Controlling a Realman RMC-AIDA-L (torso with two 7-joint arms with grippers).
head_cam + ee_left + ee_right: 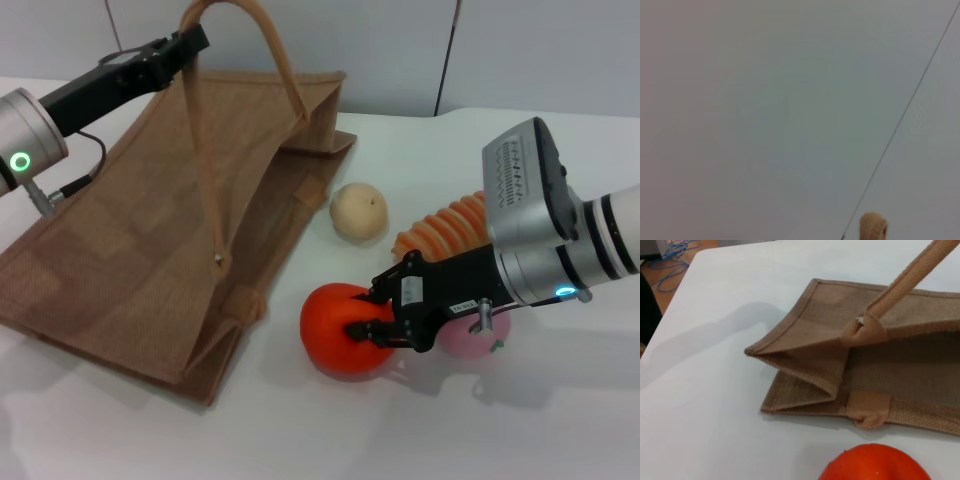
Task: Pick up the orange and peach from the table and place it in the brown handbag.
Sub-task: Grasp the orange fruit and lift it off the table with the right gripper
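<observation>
Right end effector is closing on orange; brown handbag mouth faces it.

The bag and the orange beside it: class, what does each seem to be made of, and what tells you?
The bag looks like coarse woven burlap: matte, open weave visible, stitched hems. The orange, at the right gripper, looks like smooth moulded plastic or rubber, with a slight sheen; it cannot be told for sure.
</observation>
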